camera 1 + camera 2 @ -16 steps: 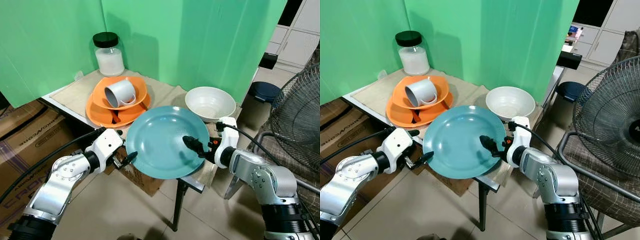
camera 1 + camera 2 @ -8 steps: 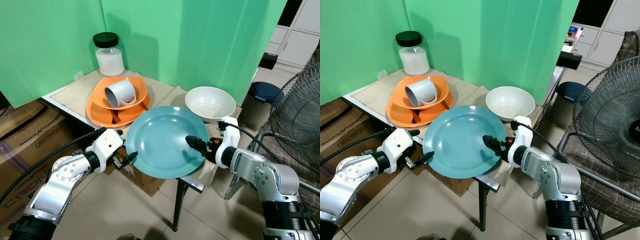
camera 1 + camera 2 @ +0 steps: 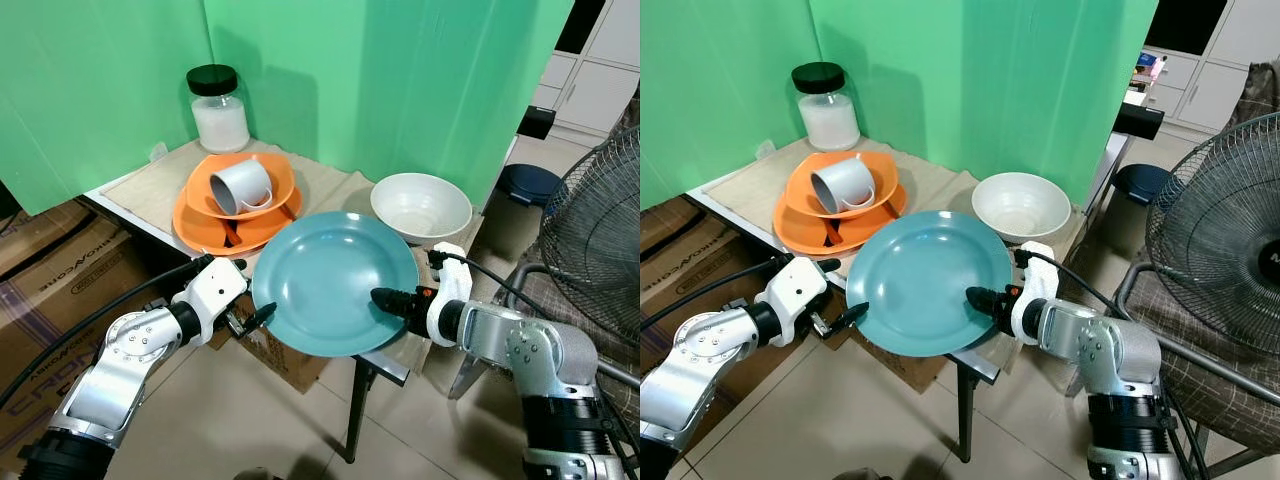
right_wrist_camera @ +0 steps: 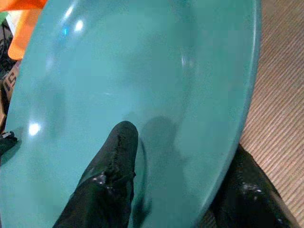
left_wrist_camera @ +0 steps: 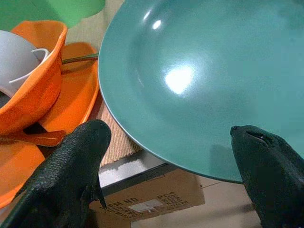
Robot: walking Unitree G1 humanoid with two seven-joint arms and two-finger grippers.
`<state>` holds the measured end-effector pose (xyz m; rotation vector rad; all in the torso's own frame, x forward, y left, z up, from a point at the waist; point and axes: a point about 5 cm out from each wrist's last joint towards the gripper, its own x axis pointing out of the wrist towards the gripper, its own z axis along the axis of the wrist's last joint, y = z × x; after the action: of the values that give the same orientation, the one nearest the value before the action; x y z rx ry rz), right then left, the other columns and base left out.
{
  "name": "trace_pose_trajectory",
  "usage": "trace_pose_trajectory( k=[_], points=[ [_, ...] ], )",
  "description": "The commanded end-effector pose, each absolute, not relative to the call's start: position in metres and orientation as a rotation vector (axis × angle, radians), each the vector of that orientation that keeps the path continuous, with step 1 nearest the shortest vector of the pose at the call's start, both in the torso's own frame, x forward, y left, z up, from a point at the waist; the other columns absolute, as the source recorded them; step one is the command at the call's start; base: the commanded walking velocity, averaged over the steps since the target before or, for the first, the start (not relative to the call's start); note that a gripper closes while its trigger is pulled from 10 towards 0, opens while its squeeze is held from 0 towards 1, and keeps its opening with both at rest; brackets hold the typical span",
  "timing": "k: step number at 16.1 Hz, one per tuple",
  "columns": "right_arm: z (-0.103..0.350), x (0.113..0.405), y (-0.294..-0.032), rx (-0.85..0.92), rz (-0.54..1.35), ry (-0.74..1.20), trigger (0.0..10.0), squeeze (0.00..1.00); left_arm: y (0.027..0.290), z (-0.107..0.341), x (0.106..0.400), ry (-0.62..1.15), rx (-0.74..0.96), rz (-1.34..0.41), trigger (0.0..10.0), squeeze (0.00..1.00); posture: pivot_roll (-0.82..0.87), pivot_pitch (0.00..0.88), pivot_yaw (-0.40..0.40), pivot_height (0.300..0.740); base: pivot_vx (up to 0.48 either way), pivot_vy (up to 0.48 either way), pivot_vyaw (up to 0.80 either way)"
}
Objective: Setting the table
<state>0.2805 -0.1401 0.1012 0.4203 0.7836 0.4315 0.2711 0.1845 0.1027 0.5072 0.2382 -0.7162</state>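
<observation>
While the teal plate (image 3: 335, 283) juts tilted over the bench's (image 3: 340, 190) near edge, the right gripper (image 3: 392, 298) is open astride its right rim; the plate should be levelled before release. The left gripper (image 3: 258, 316) waits, fingers apart, at the left rim. The left wrist view adds a gap between them and plate. The right wrist view shows one finger (image 4: 114, 156) above the plate, one beneath.

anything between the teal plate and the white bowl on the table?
Nothing. In the left eye view only a strip of bare beige mat separates the teal plate from the white bowl; the right gripper straddles the plate's rim just below that gap.
</observation>
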Motion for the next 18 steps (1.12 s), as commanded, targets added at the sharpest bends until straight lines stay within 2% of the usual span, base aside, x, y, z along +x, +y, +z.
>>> trace_pose_trajectory(
  k=[1,9,13,16,18],
  points=[
    [0.105,0.282,-0.140,0.422,0.429,0.795,0.0,0.00,0.183,0.098,0.271,0.254,0.517,-0.722,10.0,0.00,0.04,0.000,0.015,0.740,0.000,0.000,0.00],
    [0.106,0.283,-0.139,0.401,0.425,0.794,0.0,0.00,0.181,0.099,0.273,0.242,0.520,-0.720,10.0,0.00,0.04,0.000,0.014,0.740,0.000,0.000,0.00],
    [0.114,0.282,-0.139,0.423,0.479,0.703,0.0,0.00,0.177,0.106,0.276,0.203,0.519,-0.705,10.0,0.00,0.04,0.000,0.018,0.740,0.000,0.000,0.00],
    [0.133,0.281,-0.140,0.471,0.522,0.597,0.0,0.00,0.176,0.131,0.286,0.069,0.475,-0.620,10.0,0.00,0.04,0.000,0.016,0.740,0.000,0.000,0.00],
    [0.153,0.277,-0.150,0.539,0.496,0.502,0.0,0.00,0.174,0.171,0.291,-0.091,0.352,-0.563,10.0,0.00,0.04,0.000,0.015,0.740,0.000,0.000,0.00]
  ],
)
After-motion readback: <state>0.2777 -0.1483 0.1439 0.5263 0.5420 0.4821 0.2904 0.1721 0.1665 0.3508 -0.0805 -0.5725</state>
